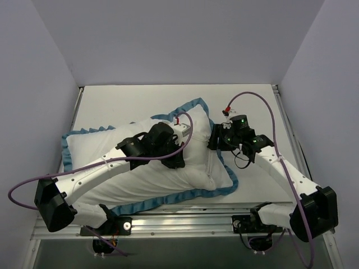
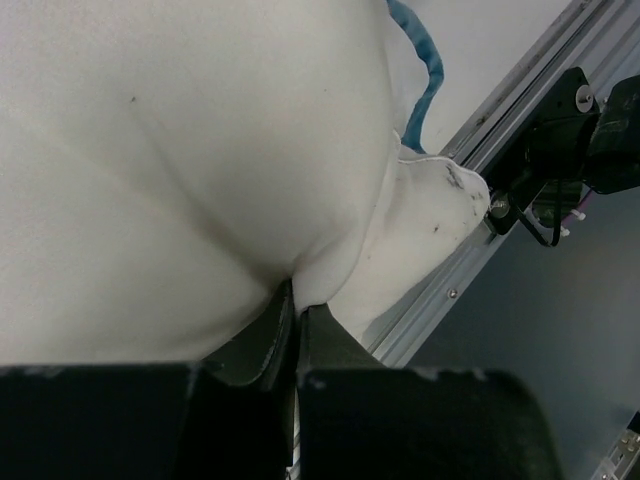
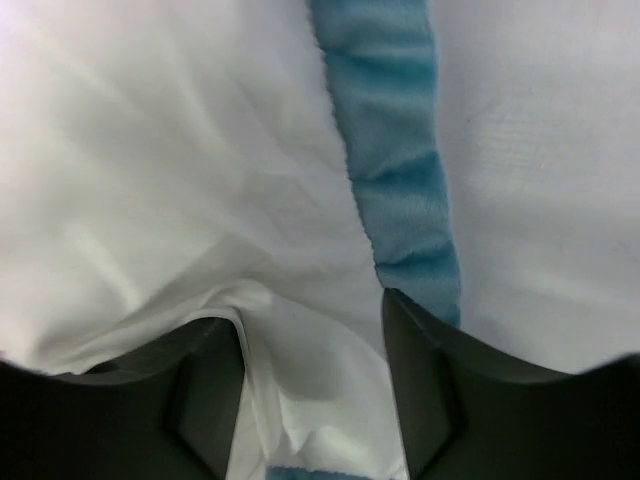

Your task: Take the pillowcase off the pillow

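Early stripping: the left gripper [image 2: 297, 305] is pinched onto the pillowcase [image 1: 90, 144]; the right gripper [image 3: 312, 325], half open, should clamp cloth and pull.

Top cam: high up, behind the arm bases, looking down and fwd over the whole table [image 1: 129, 101], near edge at bottom, far edge up top. Left wrist cam: v. close, just behind the left gripper [image 2: 296, 300], nose into white pillowcase [image 2: 150, 150] cloth, facing the near-edge rail [image 2: 440, 300], right side. Right wrist cam: tighter yet, looking past the right gripper [image 3: 312, 320] onto cloth and teal trim [image 3: 400, 180]. All 3 share the pillowcase; top and left wrist share the rail.
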